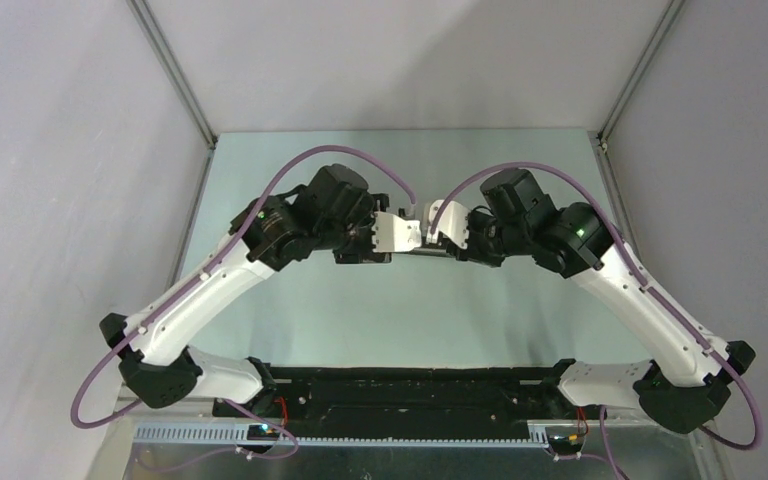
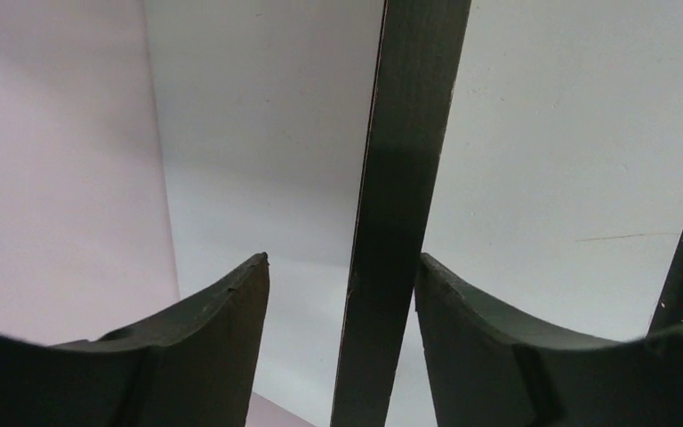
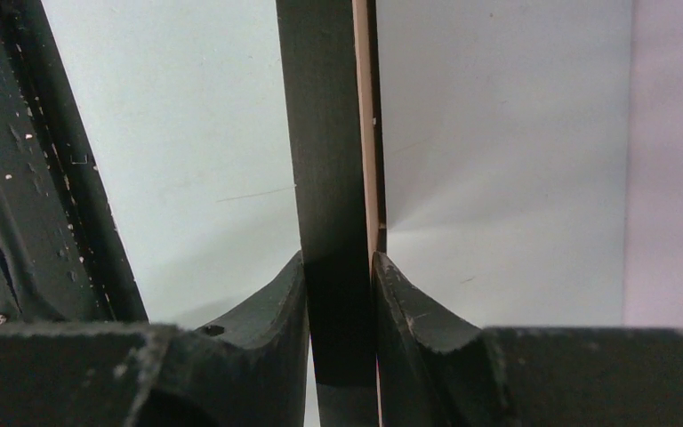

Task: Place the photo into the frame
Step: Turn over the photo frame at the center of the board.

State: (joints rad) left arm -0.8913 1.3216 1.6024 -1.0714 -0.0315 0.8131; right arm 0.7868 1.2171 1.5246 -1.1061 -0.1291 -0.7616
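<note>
One thin black bar fills the middle of both wrist views: that is the frame [image 3: 329,178], seen edge-on, with a sliver of light wood running down its right side in the right wrist picture. The right gripper [image 3: 338,267] has it pinched, both dark fingers [image 3: 409,320] pressed flat against the bar with no gap on either side. Over on the left wrist camera the same frame [image 2: 400,178] slants up between the fingers of the left gripper [image 2: 342,262], and this one is spread wide: the finger on the picture's right sits just against the bar, while the other finger [image 2: 222,338] stands off, pale table showing in the gap. From above, the two arms curve in from either side and their white gripper heads meet nose to nose over the middle of the grey table [image 1: 390,310]. Whether the frame touches the table cannot be told. Purple cables [image 1: 350,152] loop over both wrists, with pale walls [image 1: 60,150] all round.
</note>
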